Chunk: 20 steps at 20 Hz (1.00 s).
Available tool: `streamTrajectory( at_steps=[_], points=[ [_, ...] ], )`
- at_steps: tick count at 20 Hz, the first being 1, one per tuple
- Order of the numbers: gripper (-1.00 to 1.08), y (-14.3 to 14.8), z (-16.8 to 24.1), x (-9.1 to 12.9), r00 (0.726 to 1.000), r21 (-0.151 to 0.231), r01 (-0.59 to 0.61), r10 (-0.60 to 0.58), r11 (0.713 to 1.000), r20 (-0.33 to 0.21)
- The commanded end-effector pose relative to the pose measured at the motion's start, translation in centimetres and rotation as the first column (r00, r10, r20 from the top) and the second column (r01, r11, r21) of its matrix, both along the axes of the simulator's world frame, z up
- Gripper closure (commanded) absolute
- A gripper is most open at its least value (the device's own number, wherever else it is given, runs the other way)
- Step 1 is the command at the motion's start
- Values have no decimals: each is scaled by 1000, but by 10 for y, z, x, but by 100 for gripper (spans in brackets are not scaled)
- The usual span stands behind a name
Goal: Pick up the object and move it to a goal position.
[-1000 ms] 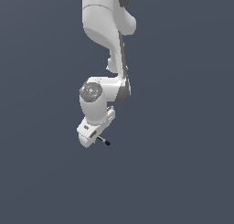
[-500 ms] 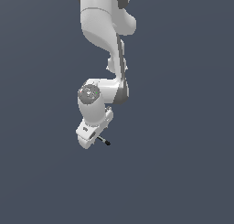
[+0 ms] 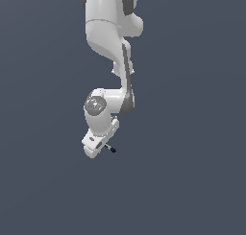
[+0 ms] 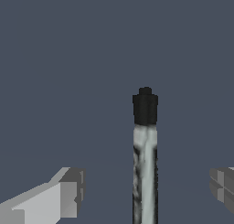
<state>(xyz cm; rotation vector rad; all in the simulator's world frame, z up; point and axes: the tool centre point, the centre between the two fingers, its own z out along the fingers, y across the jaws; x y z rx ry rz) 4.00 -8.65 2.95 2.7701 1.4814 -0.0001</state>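
The object is a thin stick with a light grey shaft (image 4: 145, 173) and a black tip (image 4: 145, 106). In the wrist view it lies midway between my gripper's (image 4: 145, 189) two fingers. The jaws stand wide apart, with a clear gap on each side of the shaft, so neither finger (image 4: 68, 193) touches it. In the exterior view the white hand (image 3: 96, 144) covers most of the stick. Only the black tip (image 3: 113, 149) and a short piece of shaft stick out toward the exterior view's right.
The white arm (image 3: 108, 32) comes down from the top of the exterior view to the wrist joint (image 3: 96, 105). Around it there is only a plain dark grey-blue ground (image 3: 192, 181).
The wrist and hand have sunk a little toward the stick. The stick has not moved.
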Motion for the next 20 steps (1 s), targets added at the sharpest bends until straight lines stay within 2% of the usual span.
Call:
streamTrajectory(
  at_steps=[1,7,8,20],
  points=[
    [-92,0,-12,0,1000,0,-1,1,1000,0],
    [-92,0,-20,1,1000,0,-2,2,1000,0],
    [108,0,-20,1,1000,0,-2,2,1000,0],
    [108,2,-19,1,1000,0,-2,2,1000,0]
  ],
)
